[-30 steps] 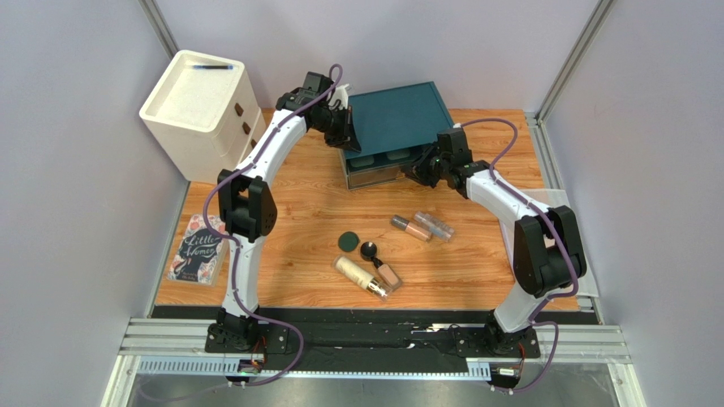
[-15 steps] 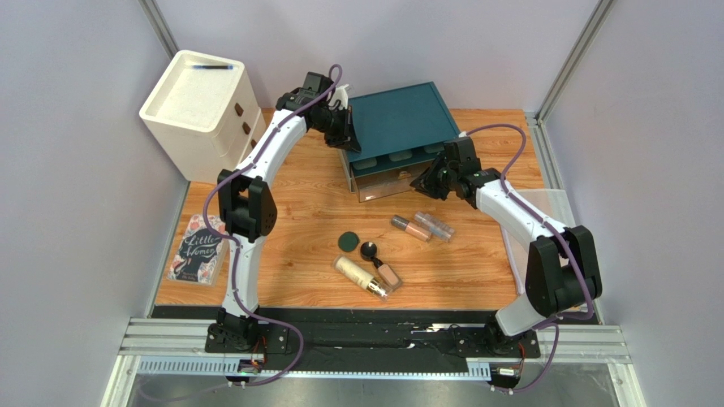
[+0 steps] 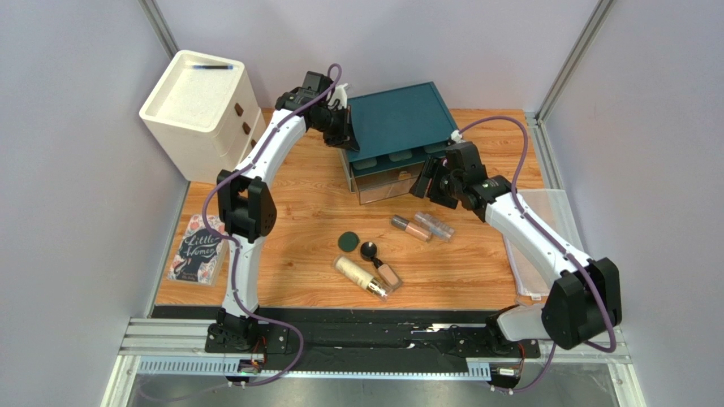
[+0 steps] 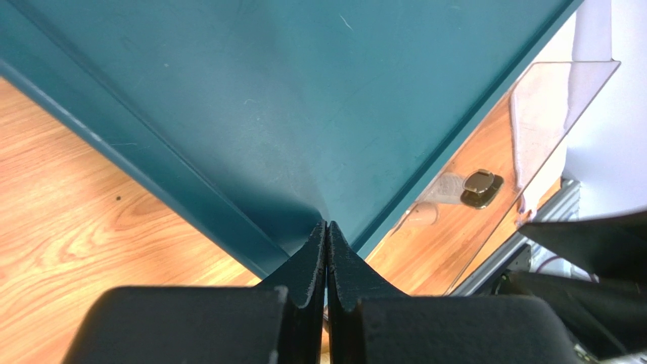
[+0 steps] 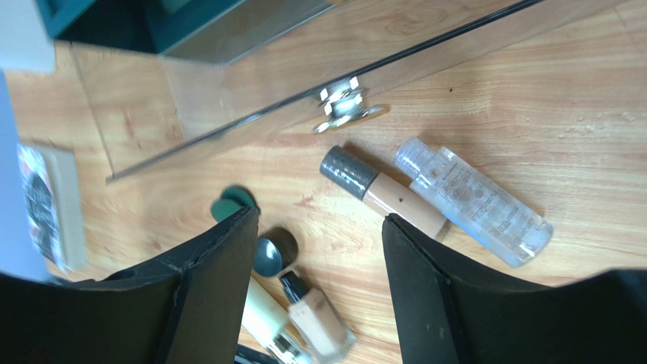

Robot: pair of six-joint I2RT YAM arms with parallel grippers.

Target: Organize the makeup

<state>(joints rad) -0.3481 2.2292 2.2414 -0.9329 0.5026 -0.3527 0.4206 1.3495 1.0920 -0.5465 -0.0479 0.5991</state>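
Note:
The makeup lies loose on the wooden table: a dark-green compact [image 3: 347,242], a black jar [image 3: 369,250], a cream bottle [image 3: 357,275], a foundation bottle [image 3: 387,274], a tan tube [image 3: 411,227] and a clear tube [image 3: 434,225]. In the right wrist view I see the tan tube [image 5: 383,193], clear tube [image 5: 471,201], black jar [image 5: 273,250] and foundation bottle [image 5: 315,315]. My right gripper [image 3: 424,181] [image 5: 319,220] is open and empty, just off the clear drawer's handle [image 5: 345,106]. My left gripper [image 3: 347,140] [image 4: 326,224] is shut, tips against the teal box [image 4: 304,98].
The teal box [image 3: 398,119] stands at the back with its clear drawer [image 3: 382,185] pulled out. A white drawer unit [image 3: 204,110] sits back left, a pink-covered book [image 3: 195,248] at the left edge, and a clear sheet [image 3: 535,246] at the right.
My right gripper drew the clear drawer out toward the front, then opened and let go of the handle, backing off to the right. The left arm has not moved.

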